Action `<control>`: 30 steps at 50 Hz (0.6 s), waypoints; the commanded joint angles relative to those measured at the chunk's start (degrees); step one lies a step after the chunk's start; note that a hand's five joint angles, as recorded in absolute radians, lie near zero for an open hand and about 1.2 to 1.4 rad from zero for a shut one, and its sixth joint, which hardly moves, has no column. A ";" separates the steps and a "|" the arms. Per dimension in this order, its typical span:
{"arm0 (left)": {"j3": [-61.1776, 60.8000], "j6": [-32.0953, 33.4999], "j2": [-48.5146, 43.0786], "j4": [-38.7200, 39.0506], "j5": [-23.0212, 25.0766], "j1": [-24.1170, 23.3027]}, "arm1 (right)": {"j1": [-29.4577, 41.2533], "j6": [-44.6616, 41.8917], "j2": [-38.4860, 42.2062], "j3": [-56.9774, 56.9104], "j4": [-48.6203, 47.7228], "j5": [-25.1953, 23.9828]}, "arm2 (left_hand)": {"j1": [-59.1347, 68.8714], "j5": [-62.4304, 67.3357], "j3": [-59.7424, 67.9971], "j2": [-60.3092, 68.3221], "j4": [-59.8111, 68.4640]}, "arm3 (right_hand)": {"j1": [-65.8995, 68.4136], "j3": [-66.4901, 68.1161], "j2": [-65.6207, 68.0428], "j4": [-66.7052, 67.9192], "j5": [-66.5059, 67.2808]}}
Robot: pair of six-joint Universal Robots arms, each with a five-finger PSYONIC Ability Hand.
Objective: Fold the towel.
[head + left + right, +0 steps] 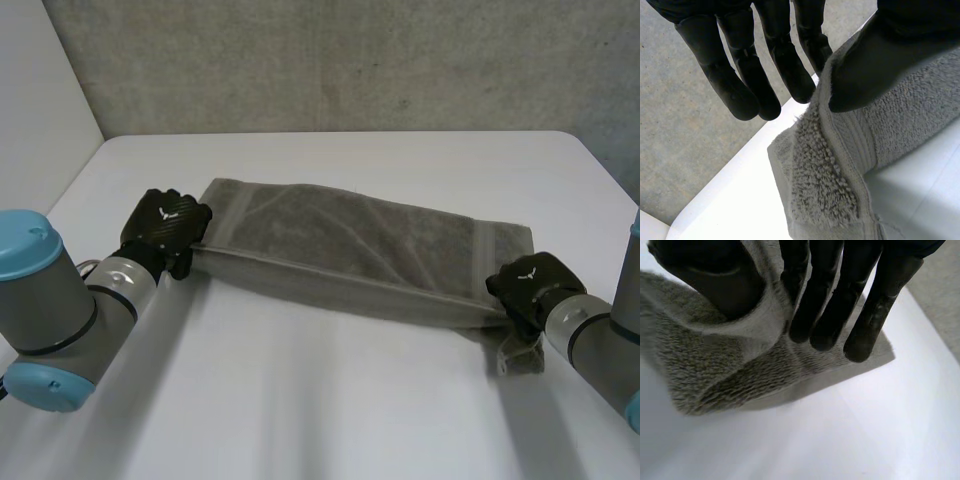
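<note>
A grey towel (350,245) lies doubled lengthwise across the white table (330,400), stretched between my two hands. My left hand (165,225) holds its left end. In the left wrist view the thumb (875,55) pinches the towel's banded edge (840,165) against the fingers (745,85), which stay nearly straight. My right hand (530,285) is at the towel's right end. There the towel (715,375) runs between thumb (715,280) and fingers (825,305), which close on a fold of it. The near edge is raised slightly off the table.
A grey concrete wall (350,60) stands behind the table's far edge, and a white panel (40,90) rises at the left. Bare table surface stretches in front of the towel and beyond it.
</note>
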 commanded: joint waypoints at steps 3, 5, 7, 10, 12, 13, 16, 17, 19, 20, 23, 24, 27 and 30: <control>0.11 0.07 2.29 -0.09 -0.17 0.17 | -1.89 0.37 -4.90 -5.66 7.00 -5.16 | -2.15 -15.04 -8.96 -7.22 -7.23 | 8.33 8.80 8.29 8.88 8.53; 0.11 0.07 3.61 -0.18 -0.17 0.35 | -2.16 0.19 -7.10 -6.36 6.82 -5.43 | -2.15 -15.04 -8.96 -7.22 -7.23 | 8.33 8.80 8.29 8.88 8.53; 0.02 0.07 5.21 -0.27 -0.17 0.70 | -2.25 0.10 -9.32 -7.07 6.73 -5.87 | -2.15 -15.04 -8.96 -7.22 -7.23 | 8.33 8.80 8.29 8.88 8.53; -0.16 -0.02 9.23 -0.36 -0.25 1.31 | -2.42 0.19 -13.08 -9.17 6.99 -7.18 | -2.15 -15.04 -8.96 -7.22 -7.23 | 8.33 8.80 8.29 8.88 8.53; -0.42 -0.10 11.71 -0.36 -0.26 1.58 | -2.43 0.37 -14.50 -10.33 7.44 -7.98 | -2.15 -15.04 -8.96 -7.22 -7.23 | 8.33 8.80 8.29 8.88 8.53; -0.86 -0.54 14.15 -0.27 -0.26 2.19 | -2.34 0.02 -15.55 -11.37 7.61 -8.76 | -2.15 -15.04 -8.96 -7.22 -7.23 | 8.33 8.80 8.29 8.88 8.53; -1.21 -1.85 19.07 -0.35 -0.17 3.59 | -2.25 -0.33 -17.74 -13.22 8.74 -10.25 | -2.15 -15.04 -8.96 -7.22 -7.23 | 8.33 8.80 8.29 8.88 8.53; -1.21 -1.86 19.09 -0.36 -0.17 3.60 | -2.25 -0.34 -17.75 -13.23 8.75 -10.26 | -2.15 -15.04 -8.96 -7.22 -7.23 | 8.33 8.80 8.29 8.88 8.53; -1.30 -3.61 22.86 -0.79 0.09 4.48 | -2.42 -2.96 -19.68 -15.32 13.82 -11.40 | -2.15 -15.04 -8.96 -7.22 -7.23 | 8.33 8.80 8.29 8.88 8.53; -1.30 -3.62 22.87 -0.80 0.10 4.48 | -2.43 -2.97 -19.69 -15.34 13.85 -11.40 | -2.15 -15.04 -8.96 -7.22 -7.23 | 8.33 8.80 8.29 8.88 8.53; -2.27 -4.68 25.16 -2.38 0.27 4.83 | -3.39 -8.86 -19.42 -18.06 21.50 -12.90 | -2.15 -15.04 -8.96 -7.22 -7.23 | 8.33 8.80 8.29 8.88 8.53; -3.05 -4.76 26.03 -3.51 0.27 5.09 | -4.44 -12.08 -19.16 -18.93 25.07 -13.86 | -2.15 -15.04 -8.96 -7.22 -7.23 | 8.33 8.80 8.29 8.88 8.53; -4.72 -4.33 26.56 -5.79 0.62 5.27 | -5.41 -18.06 -17.77 -19.99 30.70 -14.66 | -2.15 -15.04 -8.96 -7.22 -7.23 | 8.33 8.80 8.29 8.88 8.53; -6.13 -3.89 26.39 -8.16 0.89 4.92 | -6.12 -22.29 -14.78 -20.34 34.58 -15.01 | -2.15 -15.04 -8.96 -7.22 -7.23 | 8.33 8.80 8.29 8.88 8.53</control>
